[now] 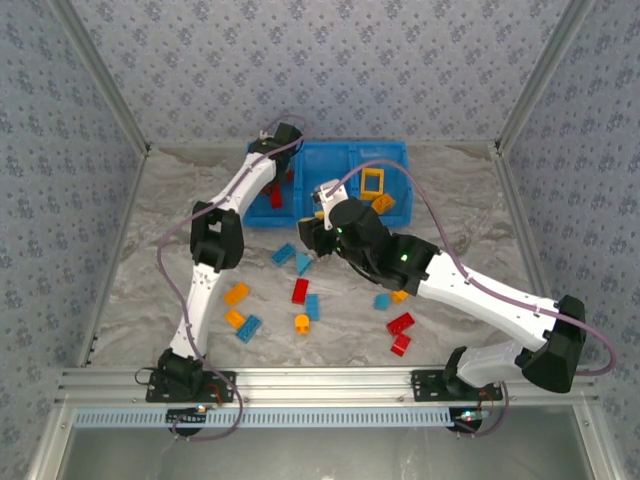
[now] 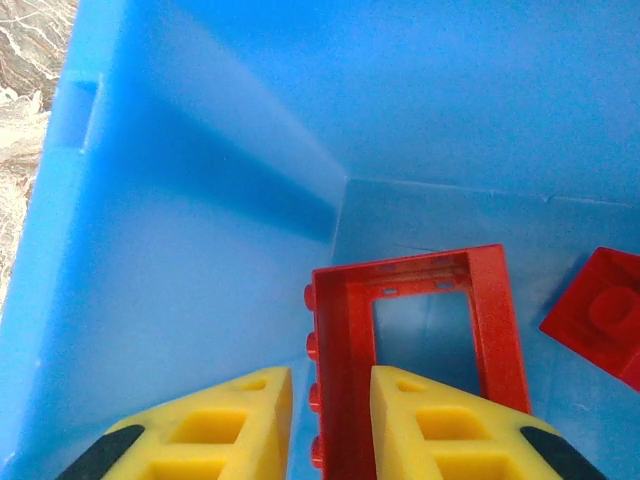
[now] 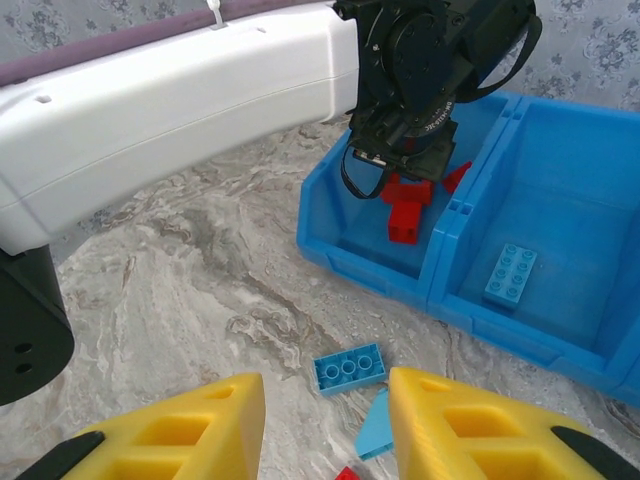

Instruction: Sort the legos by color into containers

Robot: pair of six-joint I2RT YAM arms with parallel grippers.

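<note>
Sorting red with red: left gripper (image 2: pixel 332 388) fingers a little apart over the red frame (image 2: pixel 492 330) in the far-left box of the tray (image 2: pixel 180 250), right gripper (image 3: pixel 325 382) fingers spread above a blue brick (image 3: pixel 349 368) nearby, ready to grab.

The red frame (image 2: pixel 340 340) is cut off at the bottom edge, a red brick (image 2: pixel 600 310) at the right edge.

The left arm (image 1: pixel 200 300) and right arm (image 1: pixel 480 297) share white links, black joints, lilac cables (image 1: pixel 385 163) and yellow fingers (image 3: pixel 190 430).
</note>
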